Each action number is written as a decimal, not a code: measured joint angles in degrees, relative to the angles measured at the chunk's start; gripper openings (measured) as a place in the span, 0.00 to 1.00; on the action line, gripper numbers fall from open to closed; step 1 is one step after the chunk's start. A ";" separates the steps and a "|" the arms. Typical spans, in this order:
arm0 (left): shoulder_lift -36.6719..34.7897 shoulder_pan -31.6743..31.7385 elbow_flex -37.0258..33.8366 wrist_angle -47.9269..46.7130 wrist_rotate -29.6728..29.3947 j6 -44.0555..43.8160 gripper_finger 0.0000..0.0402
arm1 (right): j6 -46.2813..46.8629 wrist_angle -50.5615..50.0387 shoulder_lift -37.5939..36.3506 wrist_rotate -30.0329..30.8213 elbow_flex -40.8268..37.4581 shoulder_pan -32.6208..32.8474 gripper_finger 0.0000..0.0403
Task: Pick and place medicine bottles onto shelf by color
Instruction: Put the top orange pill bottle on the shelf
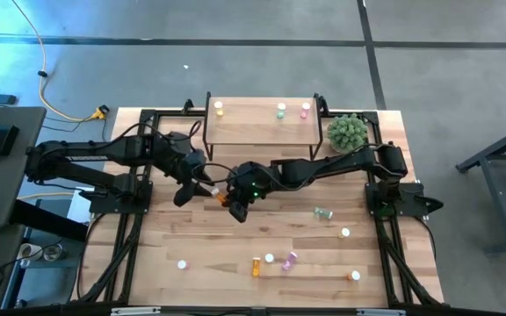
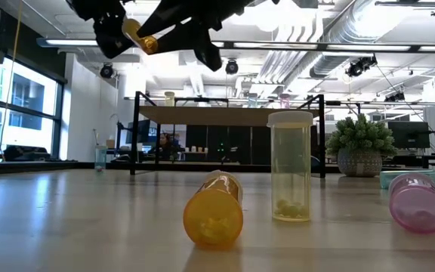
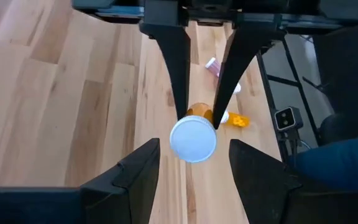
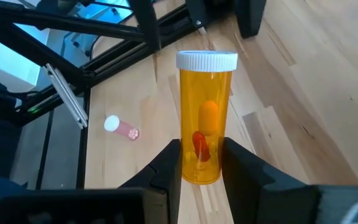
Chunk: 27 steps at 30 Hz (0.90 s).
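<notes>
An orange medicine bottle (image 4: 205, 118) with a white cap hangs above the middle of the table (image 1: 165, 237), with my right gripper (image 4: 202, 155) shut on it. Its cap (image 3: 193, 138) points at my left gripper (image 3: 194, 149). That gripper is open, with a finger on either side of the cap and a gap to each. In the high view the two grippers meet just in front of the shelf (image 1: 262, 132). A yellow (image 1: 220, 108), a green (image 1: 281, 111) and a pink bottle (image 1: 305, 110) stand on the shelf. Several more bottles are scattered on the table's near half. My right gripper pinches the orange bottle's body near its bottom end (image 4: 201, 169) between its two fingers (image 4: 169, 163). The fingers come slanting down from the table's right side and lie along the bottle. The bottle is lifted clear of the table, its capped end sticking out past the fingertips.
A green plant ball (image 1: 347, 132) sits at the shelf's right end. On the near half of the table an orange bottle (image 2: 214, 211) lies on its side, a clear yellowish one (image 2: 291, 166) stands upright and a pink one (image 2: 419, 200) lies on its side. Black frame rails run along both table sides.
</notes>
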 joint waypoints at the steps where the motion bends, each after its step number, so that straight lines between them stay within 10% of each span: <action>1: 0.29 -0.17 0.00 -0.04 -0.02 0.00 0.46 | -0.04 0.36 0.00 -0.01 0.00 0.00 0.20; 27: 2.42 -0.26 0.00 1.84 3.20 0.15 0.29 | -1.14 1.05 0.00 -0.41 0.00 -0.11 0.20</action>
